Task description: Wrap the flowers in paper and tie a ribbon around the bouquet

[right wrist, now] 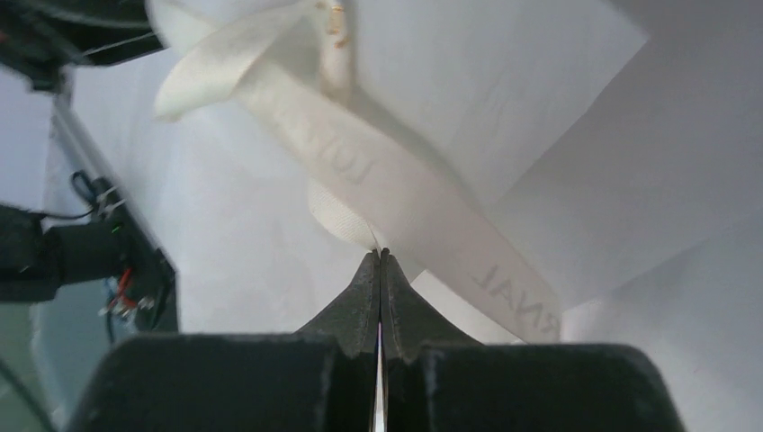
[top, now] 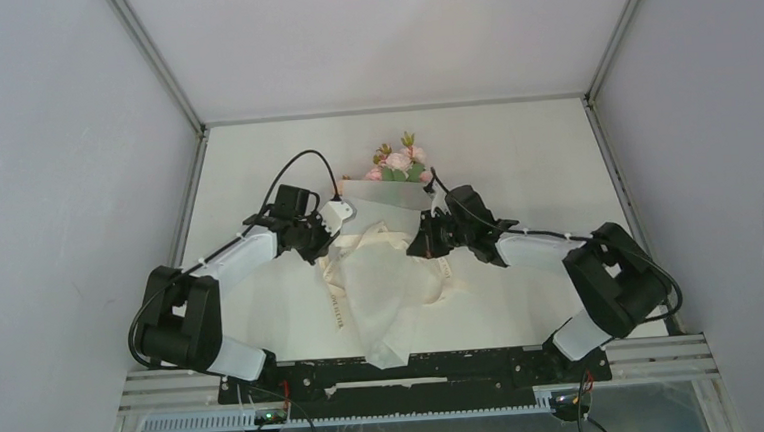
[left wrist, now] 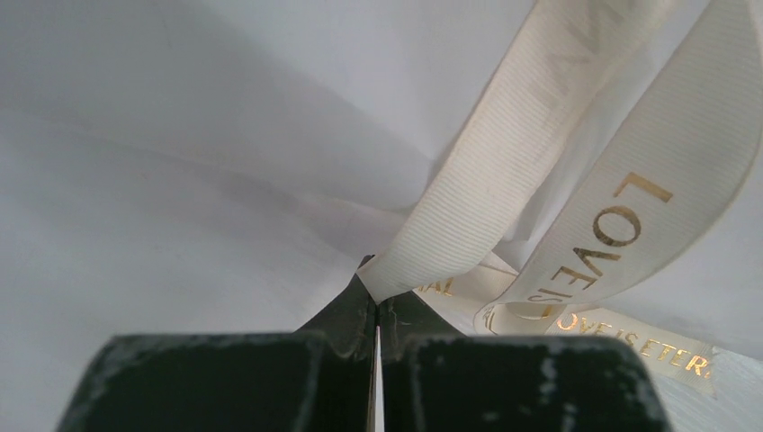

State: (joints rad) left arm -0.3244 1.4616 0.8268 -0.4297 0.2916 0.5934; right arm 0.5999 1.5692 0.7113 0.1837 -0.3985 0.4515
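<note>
Your left fingers [left wrist: 369,301] are pressed together on the long, narrow cream fabric ribbon [left wrist: 477,198] with gold lettering, which rises from their tips in a loop. Your right fingers [right wrist: 378,270] are likewise pinched on another stretch of that ribbon, right at their tips. From above, the bouquet [top: 388,208], a tapering cone of creased off-white paper [top: 379,316], lies on the white worktop [top: 525,157] between the two arms, narrow end toward the bases. The pale pink flowers [top: 398,161] with green leaves poke out at its far end. The ribbon crosses the cone's middle, with loose curls on either side.
</note>
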